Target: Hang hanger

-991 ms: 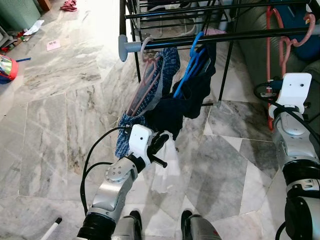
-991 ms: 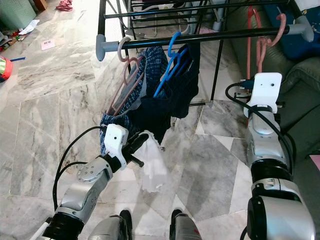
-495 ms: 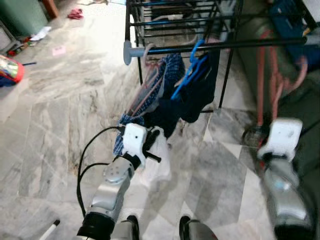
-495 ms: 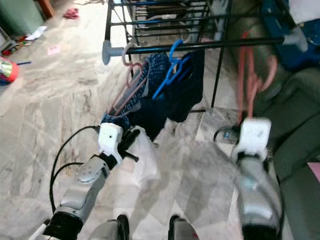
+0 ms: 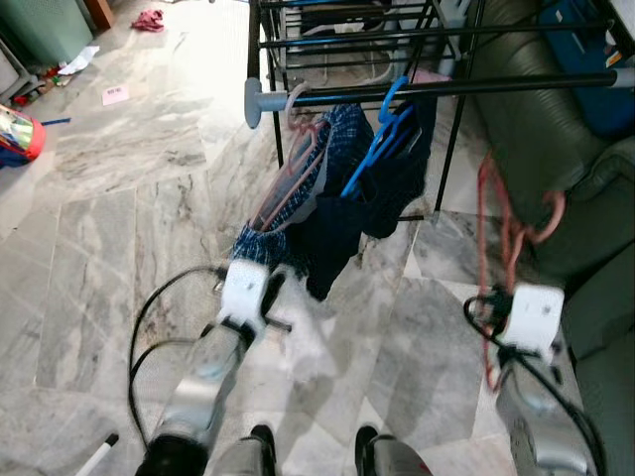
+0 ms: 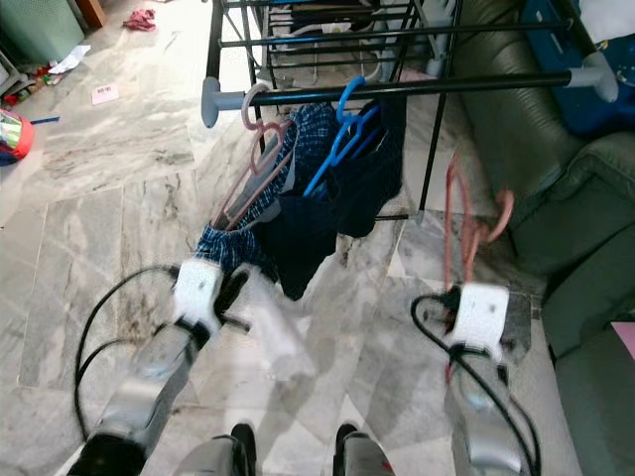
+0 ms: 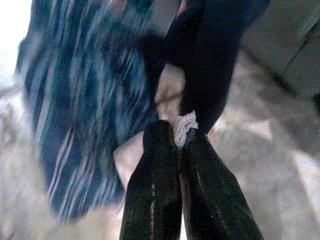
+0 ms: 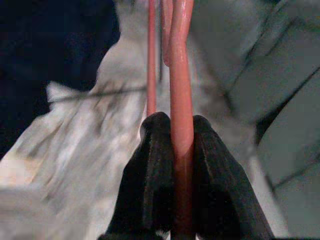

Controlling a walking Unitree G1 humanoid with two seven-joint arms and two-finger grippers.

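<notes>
Red hanger [image 8: 181, 100] clamped upright between right end effector [image 8: 172, 131] fingers, below the rail [image 5: 516, 83].

A grey and white marble floor [image 5: 119, 198] runs under a black metal drying rack [image 5: 298, 40], brightest in a patch of light just left of the rack. To the right of the rack stands a dark green sofa [image 5: 556, 149]. Far left of the rack, near the floor's edge, lie a red cloth [image 5: 149, 19], a pink paper [image 5: 115, 94] and a colourful toy [image 5: 18, 133].
</notes>
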